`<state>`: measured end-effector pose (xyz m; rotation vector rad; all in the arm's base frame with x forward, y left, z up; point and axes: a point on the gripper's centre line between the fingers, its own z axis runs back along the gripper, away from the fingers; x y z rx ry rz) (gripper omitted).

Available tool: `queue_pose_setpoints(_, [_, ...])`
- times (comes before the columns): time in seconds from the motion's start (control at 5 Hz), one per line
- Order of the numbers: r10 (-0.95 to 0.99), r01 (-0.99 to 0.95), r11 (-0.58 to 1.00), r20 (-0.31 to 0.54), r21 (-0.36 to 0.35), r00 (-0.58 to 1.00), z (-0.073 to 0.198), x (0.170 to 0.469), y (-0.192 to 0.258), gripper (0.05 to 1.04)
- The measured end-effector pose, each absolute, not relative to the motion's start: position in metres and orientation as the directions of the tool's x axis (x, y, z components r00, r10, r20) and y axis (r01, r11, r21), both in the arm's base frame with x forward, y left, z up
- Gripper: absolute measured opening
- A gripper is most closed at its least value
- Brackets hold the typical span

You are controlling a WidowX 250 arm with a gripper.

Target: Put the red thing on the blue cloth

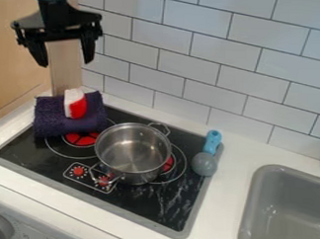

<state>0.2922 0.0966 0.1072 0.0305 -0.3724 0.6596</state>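
High at the upper left, the gripper hangs with its two fingers spread wide and nothing between them. Below it, a small red and white thing rests on top of the folded dark blue-purple cloth. A gap separates the fingertips from the red and white thing. The cloth lies bunched at the back left of the black stovetop, partly over a burner.
A metal pot stands on the stovetop right of the cloth. A blue-handled utensil with a grey round end lies at the stove's right edge. The grey sink is at lower right, and a tiled wall rises behind.
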Motion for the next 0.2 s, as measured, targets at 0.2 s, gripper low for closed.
queue_pose_setpoints(0.2, [0.597,-0.608,0.789,0.349,-0.093,0.722,0.1085,0.2921,0.0961,1.001])
